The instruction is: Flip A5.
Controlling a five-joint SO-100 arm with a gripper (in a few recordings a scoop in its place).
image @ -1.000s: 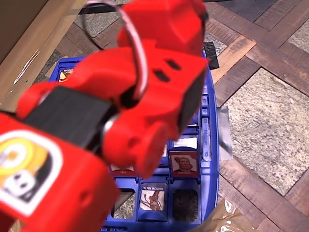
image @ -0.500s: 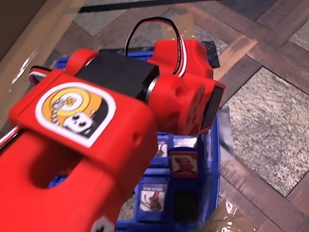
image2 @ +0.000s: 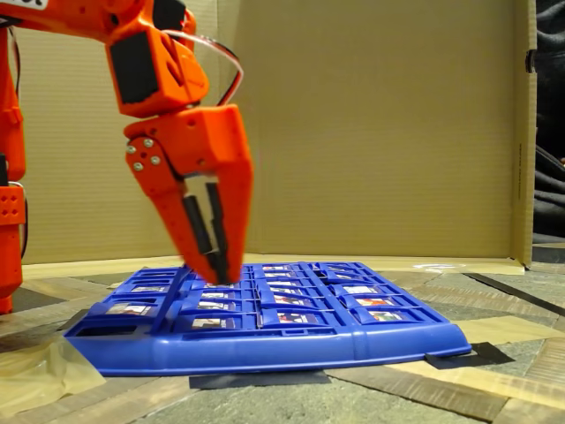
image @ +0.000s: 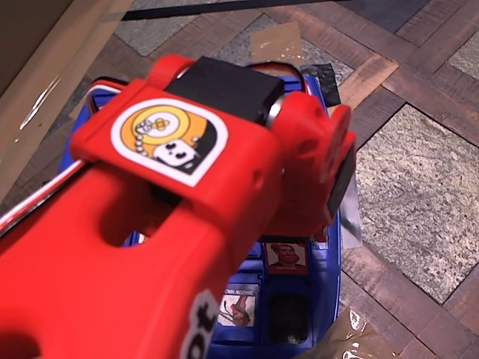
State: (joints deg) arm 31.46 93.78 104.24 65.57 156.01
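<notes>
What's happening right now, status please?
Gripper shut, tips down at the blue board. Target tile hidden under the arm. Nothing seen blocking.

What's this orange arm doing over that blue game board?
A robot arm is reaching down to a blue board of small picture tiles lying flat on the floor. Its gripper points downward with the fingers close together, the tips right at the board's left part in the fixed view, seemingly going for a tile to flip. Which tile they meet is hidden. In the overhead view the arm covers most of the board; a red-framed portrait tile shows near its lower right.
</notes>
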